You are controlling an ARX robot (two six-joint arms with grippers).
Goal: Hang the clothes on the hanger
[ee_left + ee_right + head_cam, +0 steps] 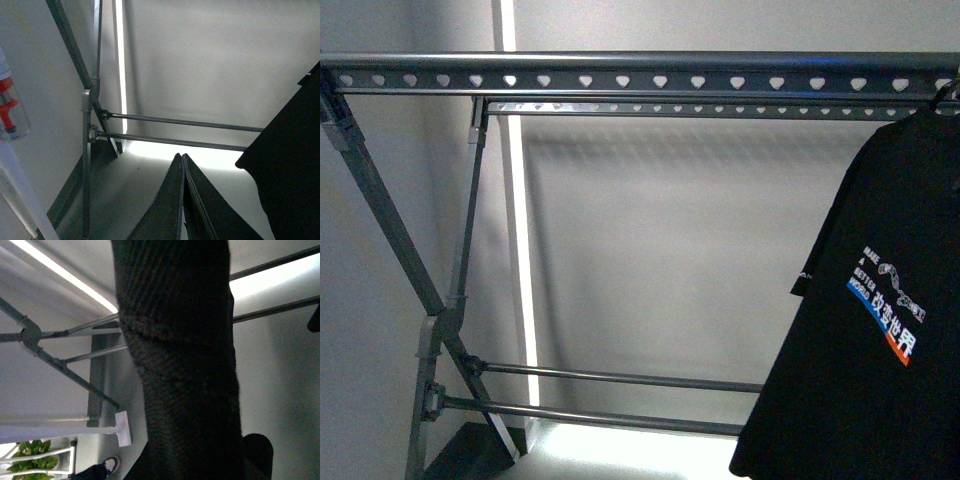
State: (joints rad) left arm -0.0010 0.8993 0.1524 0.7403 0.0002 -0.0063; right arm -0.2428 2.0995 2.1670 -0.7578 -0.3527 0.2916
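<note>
The black T-shirt [875, 330] with white print and a blue-orange stripe hangs at the right, its top up at the rail of the grey metal rack [640, 70]. Neither arm shows in the front view. In the left wrist view my left gripper [182, 156] is shut and empty, its fingers pressed together, pointing at the rack's lower bars [175, 122]; the T-shirt's edge [290, 165] hangs beside it. In the right wrist view black ribbed fabric of the T-shirt [180, 365] fills the middle; my right gripper is shut on it, its fingers hidden.
The rack's crossed legs [430, 300] stand at the left, with two low crossbars [620, 395] behind. A white wall lies beyond. A clear bottle with an orange part [10, 107] shows in the left wrist view. A plant [35, 450] shows in the right wrist view.
</note>
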